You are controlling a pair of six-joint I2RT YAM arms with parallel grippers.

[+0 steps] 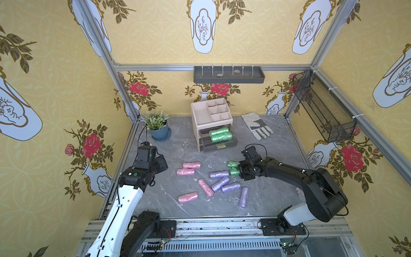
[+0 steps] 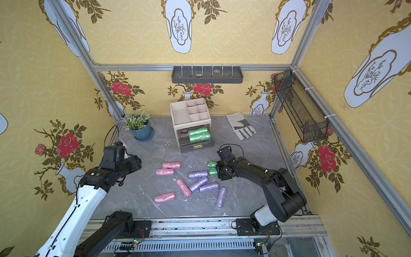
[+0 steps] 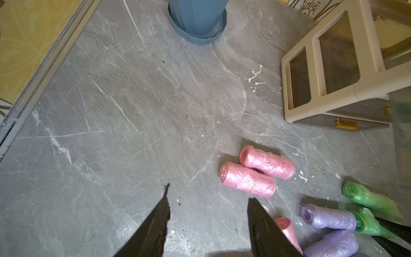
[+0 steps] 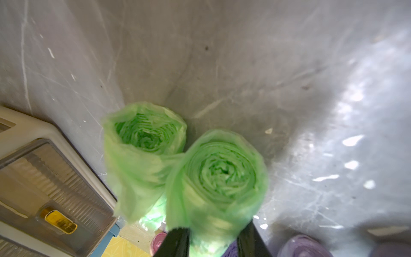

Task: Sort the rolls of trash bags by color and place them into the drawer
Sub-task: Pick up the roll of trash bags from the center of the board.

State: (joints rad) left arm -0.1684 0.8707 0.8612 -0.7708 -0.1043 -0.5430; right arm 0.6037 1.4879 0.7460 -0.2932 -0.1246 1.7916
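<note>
While my left gripper [image 3: 209, 192] hangs open and empty above the table [image 3: 111, 111] near two pink rolls [image 3: 248, 179], my right gripper [image 4: 213, 233] pinches a green roll [image 4: 218, 178] between its jaws, beside a second green roll [image 4: 144, 142]; two more green rolls [image 1: 220, 134] sit in the pulled-out top drawer [image 1: 204, 136] of the chest [image 1: 195, 124]
</note>
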